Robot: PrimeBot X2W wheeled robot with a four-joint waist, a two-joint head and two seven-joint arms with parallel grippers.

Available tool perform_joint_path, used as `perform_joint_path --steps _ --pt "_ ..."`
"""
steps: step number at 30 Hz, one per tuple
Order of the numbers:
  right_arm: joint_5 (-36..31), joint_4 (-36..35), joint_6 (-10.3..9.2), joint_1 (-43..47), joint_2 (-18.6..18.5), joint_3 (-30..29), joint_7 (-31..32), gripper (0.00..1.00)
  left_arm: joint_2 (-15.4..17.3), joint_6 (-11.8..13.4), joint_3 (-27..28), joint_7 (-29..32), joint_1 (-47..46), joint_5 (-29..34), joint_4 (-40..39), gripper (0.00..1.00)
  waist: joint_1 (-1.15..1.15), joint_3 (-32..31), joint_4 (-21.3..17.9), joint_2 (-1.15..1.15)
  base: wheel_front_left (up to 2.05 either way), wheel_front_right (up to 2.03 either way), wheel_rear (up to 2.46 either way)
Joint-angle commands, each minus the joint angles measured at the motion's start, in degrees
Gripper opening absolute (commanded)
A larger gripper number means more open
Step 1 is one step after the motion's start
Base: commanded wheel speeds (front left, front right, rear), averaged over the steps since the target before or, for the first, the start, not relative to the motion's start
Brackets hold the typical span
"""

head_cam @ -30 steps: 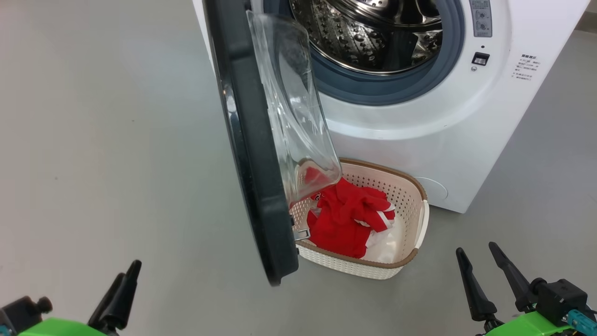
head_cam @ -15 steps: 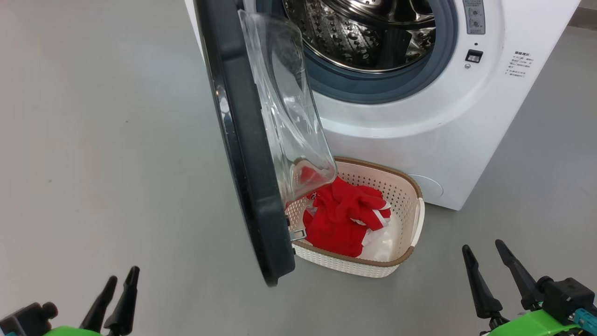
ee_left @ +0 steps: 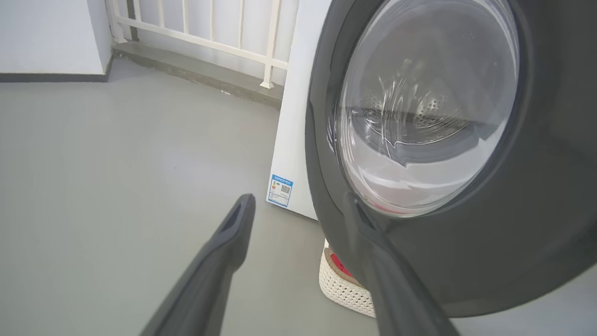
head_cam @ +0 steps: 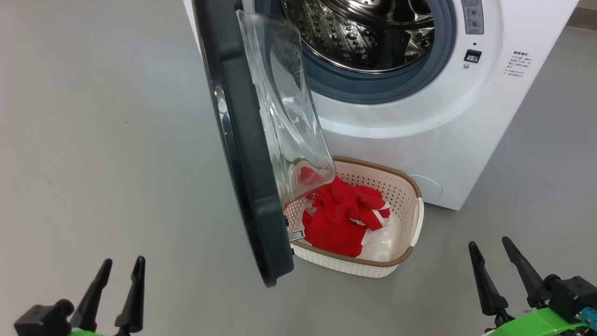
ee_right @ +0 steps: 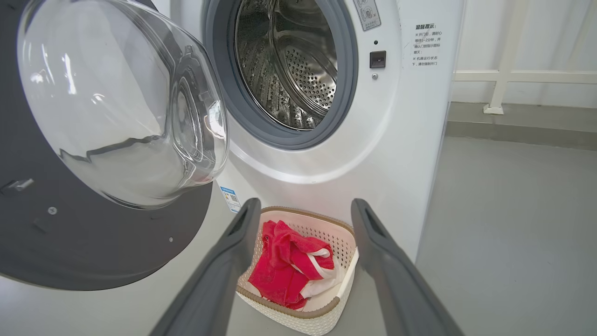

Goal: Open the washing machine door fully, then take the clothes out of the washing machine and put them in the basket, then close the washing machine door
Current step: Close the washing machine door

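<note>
The white washing machine (head_cam: 443,140) stands with its door (head_cam: 242,154) swung out, black rim edge-on to me, glass bowl facing right. The steel drum (ee_right: 289,70) holds no fabric that I can see. The red clothes (head_cam: 343,219) lie bundled in the cream basket (head_cam: 345,266) on the floor below the opening, partly under the door. My left gripper (head_cam: 124,261) is open at the lower left, on the door's outer side (ee_left: 513,233) and apart from it. At the lower right my right gripper (head_cam: 489,241) is open, pointing at the basket (ee_right: 303,317) and clothes (ee_right: 284,266).
Grey floor (head_cam: 93,140) spreads wide to the left of the door and around the basket. A white railing on a low step (ee_left: 210,42) runs behind the machine. A blue label (ee_left: 280,190) marks the machine's lower corner.
The head camera has shifted a little. My left gripper has turned, so its two fingers now show side by side and apart. The right gripper has drifted slightly right. Door, basket and clothes are unmoved.
</note>
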Motion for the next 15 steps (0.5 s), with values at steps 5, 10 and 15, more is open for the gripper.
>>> perform_joint_path --steps 5,10,15 --pt "0.21 -1.61 0.37 -0.72 -1.06 0.75 -0.37 1.0 -1.51 -0.31 5.77 -0.69 0.46 8.88 -4.67 1.0 0.0 -0.15 -0.05 0.0 0.0 0.0 0.0" --pt "0.13 -1.92 0.37 -0.67 -0.98 0.48 -0.37 1.0 -3.55 -0.31 7.88 -0.7 1.52 16.47 -8.0 1.0 0.0 -0.22 -0.1 0.0 0.0 0.0 0.0" --pt "0.11 -2.42 0.37 -0.41 -0.92 -0.07 -0.37 1.0 -4.97 -0.31 8.78 -0.7 2.17 21.21 -9.94 1.0 0.0 -0.26 -0.13 0.0 0.0 0.0 0.0"
